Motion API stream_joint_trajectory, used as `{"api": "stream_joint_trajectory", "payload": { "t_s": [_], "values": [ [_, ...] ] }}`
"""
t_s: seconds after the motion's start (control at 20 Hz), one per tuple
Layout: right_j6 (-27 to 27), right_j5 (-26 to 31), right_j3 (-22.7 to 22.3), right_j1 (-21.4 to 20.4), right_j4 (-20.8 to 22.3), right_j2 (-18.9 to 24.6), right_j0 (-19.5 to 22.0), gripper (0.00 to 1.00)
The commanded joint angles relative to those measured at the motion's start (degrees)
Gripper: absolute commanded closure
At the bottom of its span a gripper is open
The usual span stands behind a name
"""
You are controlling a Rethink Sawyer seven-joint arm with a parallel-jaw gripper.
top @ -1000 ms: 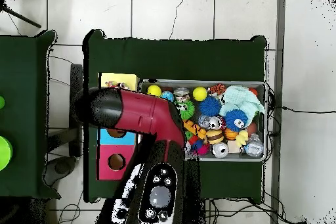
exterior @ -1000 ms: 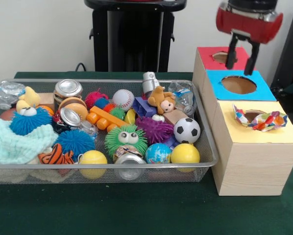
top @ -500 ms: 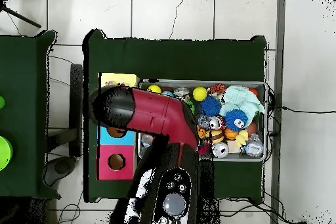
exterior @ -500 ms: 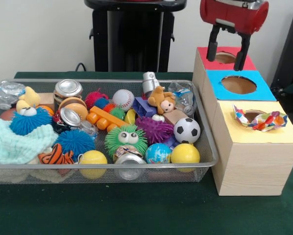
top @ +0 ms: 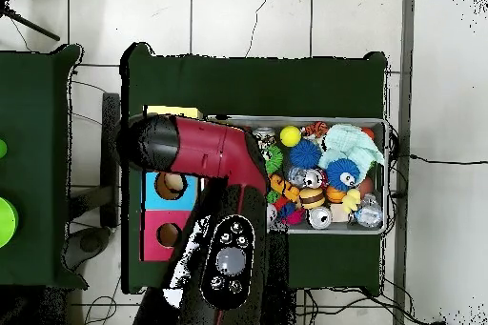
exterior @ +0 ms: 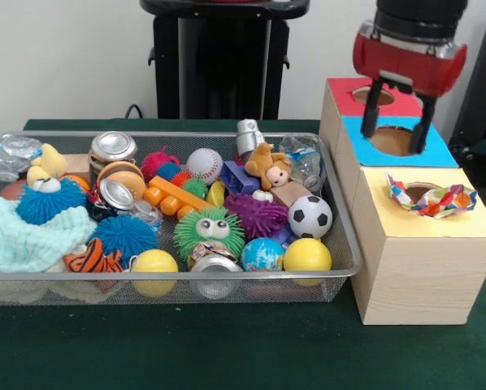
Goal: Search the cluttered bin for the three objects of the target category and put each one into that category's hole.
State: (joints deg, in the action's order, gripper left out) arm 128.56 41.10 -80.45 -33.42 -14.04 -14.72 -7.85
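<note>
The bin (exterior: 350, 244), a shallow wire mesh tray, holds a heap of toys: a soccer ball (exterior: 310, 216), a baseball (exterior: 204, 163), yellow balls (exterior: 307, 255), spiky balls (exterior: 210, 231), silver cans (exterior: 113, 147), a plush monkey (exterior: 267, 166) and crushed clear bottles (exterior: 304, 158). To its right stand three wooden boxes with holes, topped red (exterior: 340, 88), blue (exterior: 440, 151) and yellow (exterior: 422, 226). My gripper (exterior: 393, 138) is open and empty, hanging over the yellow box. In the overhead view the red arm (top: 195, 150) hides the gripper and part of the bin (top: 384, 180).
A crumpled multicoloured wrapper (exterior: 432, 200) lies over the yellow box's hole. The black pedestal (exterior: 223, 61) stands behind the bin. A pale knitted cloth (exterior: 19, 240) fills the bin's left front corner. Green cloth (exterior: 227, 349) covers the table.
My gripper has moved a little forward over the yellow box. It stays open and empty. The bin's contents have not moved.
</note>
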Motion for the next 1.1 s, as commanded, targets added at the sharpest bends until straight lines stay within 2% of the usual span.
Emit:
{"api": "stream_joint_trajectory", "payload": {
  "t_s": [0.05,0.1,0.15,0.3,0.35,0.5,0.8,1.0,1.1],
  "values": [
    [14.2,-4.8,6.5,8.8,-2.6,2.9,-1.3,0.00],
    [14.4,-4.9,7.0,9.2,-2.8,2.7,-1.5,0.00],
    [14.5,-4.7,7.8,9.8,-3.0,1.3,-2.2,1.00],
    [14.1,-4.6,9.5,10.1,-1.7,-0.7,-3.0,1.00],
    [13.0,-1.0,10.3,9.7,-1.8,-0.3,-2.4,1.00],
    [11.7,3.3,10.5,7.3,-2.8,0.6,-1.2,1.00],
    [7.3,16.3,13.4,2.8,-1.5,0.8,1.2,1.00],
    [6.3,20.4,14.6,1.0,-0.7,0.8,1.7,1.00],
    [6.5,20.6,14.9,0.9,-0.6,1.0,1.7,1.00]
  ]
}}
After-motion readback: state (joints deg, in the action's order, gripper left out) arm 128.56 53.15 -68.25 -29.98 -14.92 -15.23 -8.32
